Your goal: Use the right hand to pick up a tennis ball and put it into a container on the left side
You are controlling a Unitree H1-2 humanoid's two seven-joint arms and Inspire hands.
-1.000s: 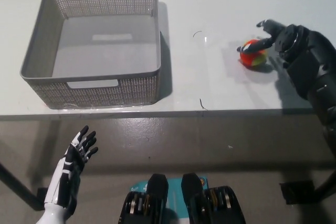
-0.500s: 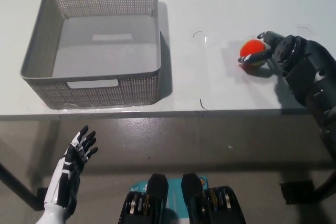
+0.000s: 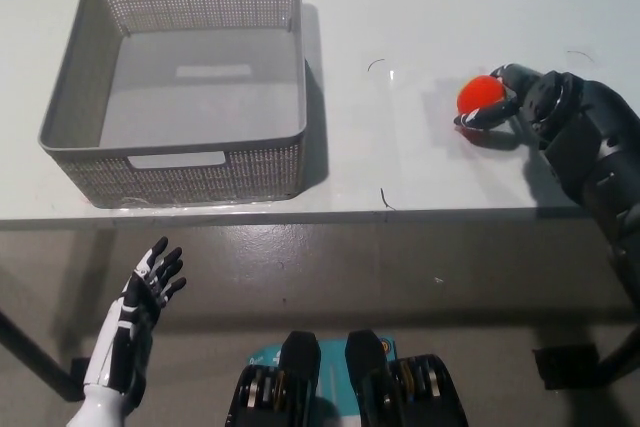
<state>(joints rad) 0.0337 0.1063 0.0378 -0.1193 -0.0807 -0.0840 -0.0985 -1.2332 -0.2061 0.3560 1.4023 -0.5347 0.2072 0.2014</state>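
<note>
the left hand (image 3: 135, 322) rests low at the lower left, below the surface's (image 3: 400, 7) edge, fingers spread and holding nothing. the basket (image 3: 185, 162) sits on the surface's left part. well to its right, the ball (image 3: 479, 95) is near the surface's right side, with the right hand's (image 3: 535, 102) fingers (image 3: 490, 117) closed around it.

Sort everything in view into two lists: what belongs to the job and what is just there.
Belongs to the job:
- round orange-red ball
- black right hand, fingers closed on the ball
- grey perforated plastic basket, nothing in it

Just there:
- white left hand, open, below the table edge
- white table
</note>
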